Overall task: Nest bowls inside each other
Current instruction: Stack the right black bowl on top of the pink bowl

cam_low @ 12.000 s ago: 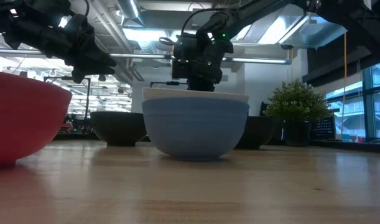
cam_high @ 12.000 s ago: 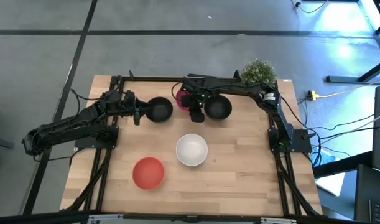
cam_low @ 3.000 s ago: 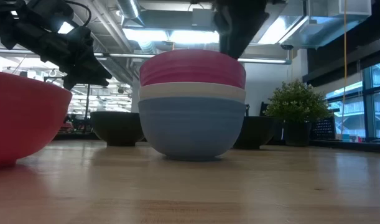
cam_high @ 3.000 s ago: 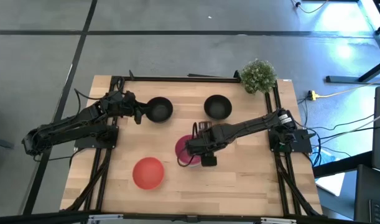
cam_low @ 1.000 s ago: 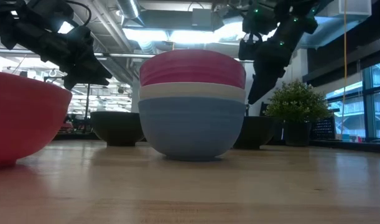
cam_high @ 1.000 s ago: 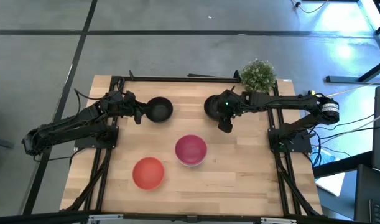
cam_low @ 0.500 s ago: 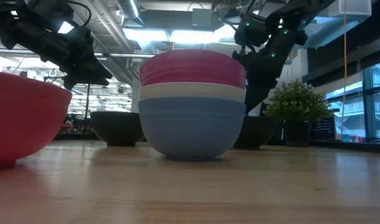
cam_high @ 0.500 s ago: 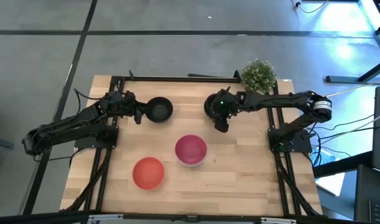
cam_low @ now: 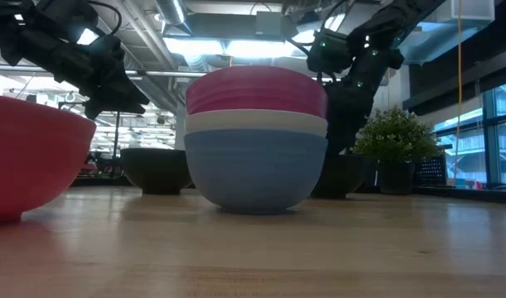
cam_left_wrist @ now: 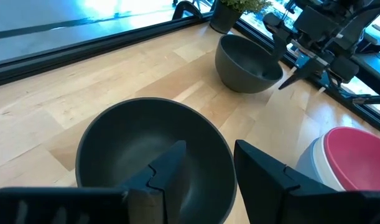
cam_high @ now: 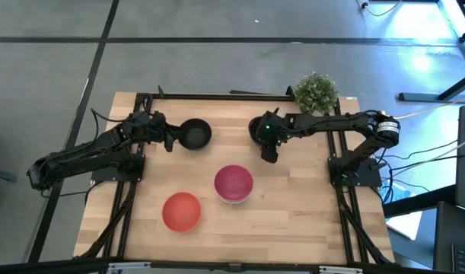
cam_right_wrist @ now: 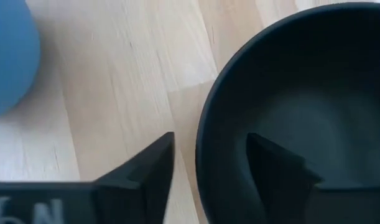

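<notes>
My right gripper [cam_right_wrist: 208,165] straddles the far black bowl's [cam_right_wrist: 289,118] rim, jaws apart; left gripper [cam_left_wrist: 205,165] likewise over the near black bowl [cam_left_wrist: 152,155].

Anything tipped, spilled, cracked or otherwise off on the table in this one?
Nothing stands out. The pink bowl sits level in the white bowl and blue bowl; the red bowl and both black bowls stand upright. The right gripper straddles one black bowl's rim.

6 bowls [cam_low: 256,136], 3 stacked; 1 plant [cam_high: 316,90], seemingly.
</notes>
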Robot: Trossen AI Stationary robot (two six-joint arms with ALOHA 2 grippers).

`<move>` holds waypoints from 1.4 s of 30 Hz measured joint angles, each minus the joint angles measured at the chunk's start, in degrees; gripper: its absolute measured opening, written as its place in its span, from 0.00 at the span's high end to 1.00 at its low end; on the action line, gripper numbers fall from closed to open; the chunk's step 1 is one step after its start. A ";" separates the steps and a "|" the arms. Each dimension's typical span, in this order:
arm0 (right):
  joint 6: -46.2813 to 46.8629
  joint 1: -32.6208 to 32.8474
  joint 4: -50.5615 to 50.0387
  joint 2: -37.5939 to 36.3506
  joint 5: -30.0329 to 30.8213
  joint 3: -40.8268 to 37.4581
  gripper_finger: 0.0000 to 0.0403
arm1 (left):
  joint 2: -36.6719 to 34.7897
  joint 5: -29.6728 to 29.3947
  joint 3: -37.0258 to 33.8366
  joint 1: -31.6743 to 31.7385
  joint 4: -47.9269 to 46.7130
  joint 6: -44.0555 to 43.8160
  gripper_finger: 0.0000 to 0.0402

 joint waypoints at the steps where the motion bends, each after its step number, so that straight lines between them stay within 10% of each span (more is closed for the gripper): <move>1: 0.00 -0.14 -0.13 0.01 0.00 0.00 0.55 | 0.00 0.00 0.00 0.01 0.00 0.14 0.67; 12: -1.49 -0.85 0.43 0.01 0.58 0.04 0.97 | 0.00 0.00 0.00 0.00 0.00 0.93 0.67; 42: -0.02 1.45 -9.15 -0.79 1.42 9.93 0.98 | 0.00 -0.44 0.00 0.00 -0.01 1.41 0.67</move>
